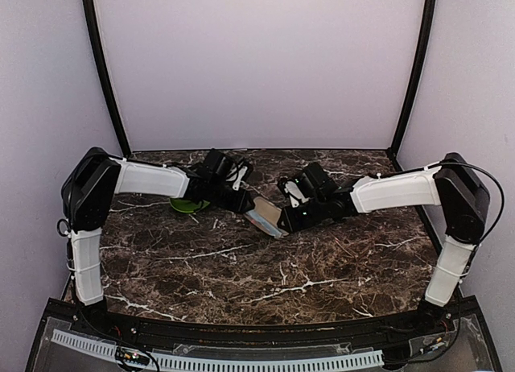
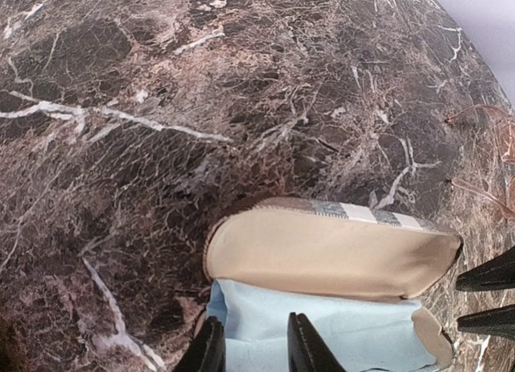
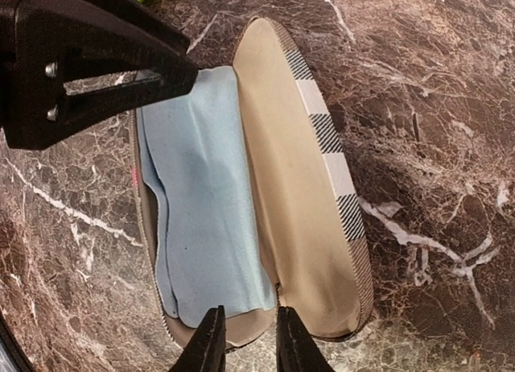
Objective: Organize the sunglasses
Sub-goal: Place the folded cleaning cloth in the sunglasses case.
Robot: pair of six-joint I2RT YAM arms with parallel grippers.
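Two arms are leaning in toward each other over the middle of the dark marble table (image 1: 241,287), and the sunglasses case (image 1: 270,220) sits flat on the marble right between them. It's hinged wide open. The lid (image 3: 282,171) is folded back, showing a tan lining with a black-and-white plaid band along its outer edge. A light blue cloth (image 3: 201,187) is spread across the bottom half, covering most of it. The left gripper (image 2: 254,322) is down at one end of the case with its tips over the blue cloth. The fingers sit a little apart with cloth showing in the gap, but honestly I can't tell if it's pinching the cloth or just touching it. The right gripper (image 3: 249,312) is at the opposite end, right by the rim near the hinge. Its jaws are parted by a narrow gap and it doesn't look clamped on anything. From the left wrist camera there's only marble between its tips. From overhead a green object (image 1: 187,204) pokes out from under the left arm, near the case but not touching it, too hidden to make out.
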